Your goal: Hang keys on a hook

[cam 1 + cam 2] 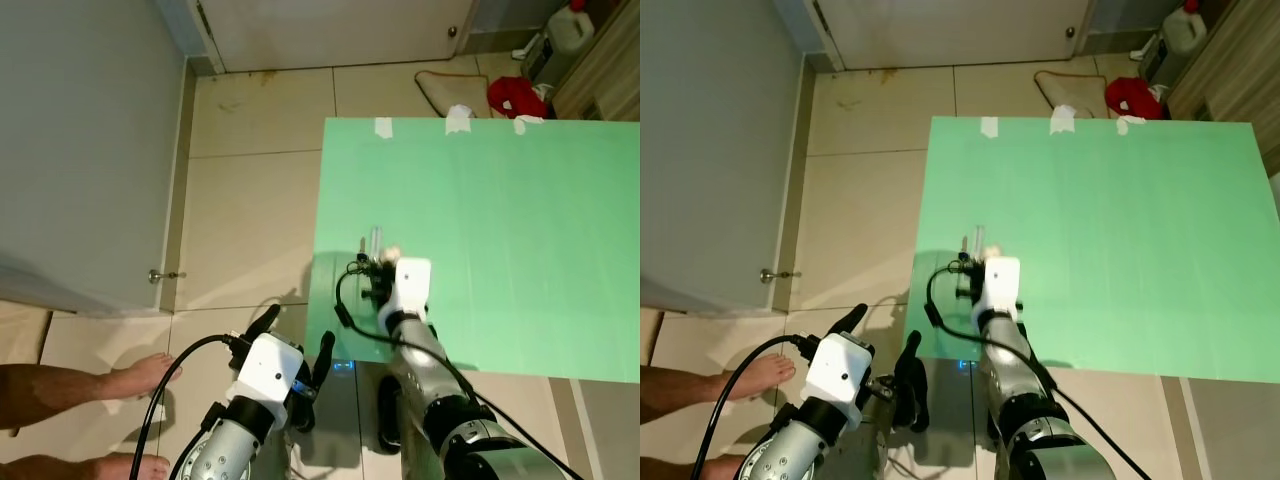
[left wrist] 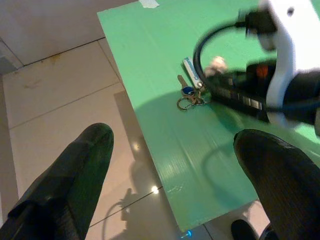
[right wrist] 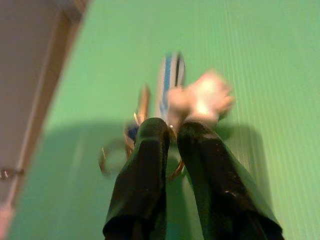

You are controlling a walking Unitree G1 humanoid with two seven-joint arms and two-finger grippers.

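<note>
Keys: a small bunch on metal rings with a blue-and-white tag and a pale fuzzy charm, lying flat near the left edge of a green table top that stands above the tiled floor. Right gripper: reaching down over the table, its two black fingers pressed close together and pinching the bunch at the rings, tips just above the table; the picture from its wrist is blurring. Left gripper: hovering high over the tiles just off the table's near left corner, fingers spread wide apart and gripping nothing. White tape strips are sitting along the table's far edge. A white jug is standing at the far right beside a wooden cabinet, contents not discernible, with a red cloth lying near it. A person's bare feet are resting on the tiles at the near left, beside a grey door.
</note>
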